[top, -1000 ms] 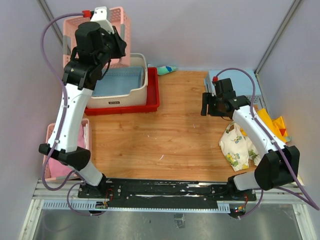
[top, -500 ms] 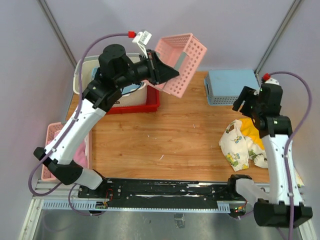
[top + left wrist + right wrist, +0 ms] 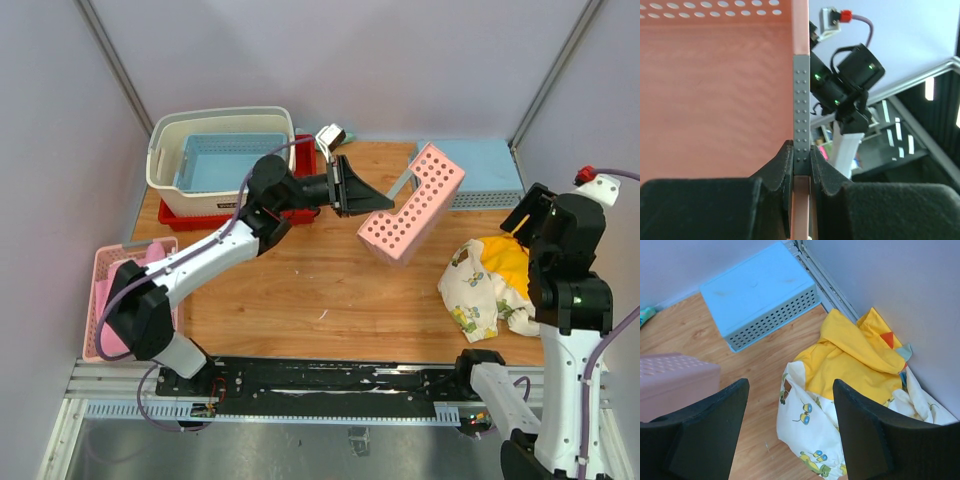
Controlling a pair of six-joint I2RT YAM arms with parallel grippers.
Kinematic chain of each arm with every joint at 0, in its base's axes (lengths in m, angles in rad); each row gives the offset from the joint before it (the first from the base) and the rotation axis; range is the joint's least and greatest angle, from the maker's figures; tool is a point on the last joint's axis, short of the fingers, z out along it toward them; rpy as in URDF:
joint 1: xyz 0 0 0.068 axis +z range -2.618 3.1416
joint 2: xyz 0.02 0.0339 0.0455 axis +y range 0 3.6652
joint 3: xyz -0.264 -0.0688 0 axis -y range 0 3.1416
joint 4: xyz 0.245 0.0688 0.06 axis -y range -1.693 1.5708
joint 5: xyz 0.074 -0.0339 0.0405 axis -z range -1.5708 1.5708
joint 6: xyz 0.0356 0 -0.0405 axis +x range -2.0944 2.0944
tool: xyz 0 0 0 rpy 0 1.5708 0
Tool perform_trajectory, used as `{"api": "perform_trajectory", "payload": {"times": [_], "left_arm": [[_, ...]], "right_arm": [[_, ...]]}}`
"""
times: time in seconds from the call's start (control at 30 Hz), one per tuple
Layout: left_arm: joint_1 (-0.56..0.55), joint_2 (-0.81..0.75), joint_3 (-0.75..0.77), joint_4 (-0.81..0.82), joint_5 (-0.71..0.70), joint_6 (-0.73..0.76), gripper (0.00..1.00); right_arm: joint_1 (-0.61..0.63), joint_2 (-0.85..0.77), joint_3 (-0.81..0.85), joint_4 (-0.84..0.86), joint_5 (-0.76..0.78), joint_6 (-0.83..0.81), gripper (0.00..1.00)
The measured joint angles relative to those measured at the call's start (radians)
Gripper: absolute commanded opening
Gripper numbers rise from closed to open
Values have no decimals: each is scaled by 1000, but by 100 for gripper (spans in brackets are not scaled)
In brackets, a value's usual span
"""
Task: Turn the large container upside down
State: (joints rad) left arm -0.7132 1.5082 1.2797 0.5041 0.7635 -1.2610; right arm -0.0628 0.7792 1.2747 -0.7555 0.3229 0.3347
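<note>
The right hand (image 3: 790,410) is held wide open and empty, a pink perforated plastic basket (image 3: 410,205) is pinched by its rim in the left hand (image 3: 801,150) over the table (image 3: 330,290), and farther back the deep cream plastic container (image 3: 165,172), judged light, stiff and best gripped at the rim, is seen upright on a shallow red tray (image 3: 300,213).

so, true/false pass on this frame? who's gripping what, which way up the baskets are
1. The left gripper is shut on the pink basket. True; it pinches the wall edge.
2. The right gripper holds the yellow cloth. False: it is open and empty, above the cloth.
3. The cream container is upside down. False: it stands upright on the red tray.
4. A blue basket sits inside the cream container. True.
5. The pale blue crate at the far right stands open side up. False: it lies base up.
</note>
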Motion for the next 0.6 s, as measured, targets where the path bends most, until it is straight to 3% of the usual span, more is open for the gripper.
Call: {"api": "perform_trajectory", "payload": {"times": [0.3,0.43,0.6], "left_arm": [[-10,177,-302,753,-41,-533,0],[-5,250,-426,914,-92,-660,0],[34,259,-568,1003,-141,-704,2]], "right_arm": [[0,61,-2,-5,-22,-3,70],[0,73,-8,-5,-49,-3,70],[0,90,-12,-6,-82,-3,70]]}}
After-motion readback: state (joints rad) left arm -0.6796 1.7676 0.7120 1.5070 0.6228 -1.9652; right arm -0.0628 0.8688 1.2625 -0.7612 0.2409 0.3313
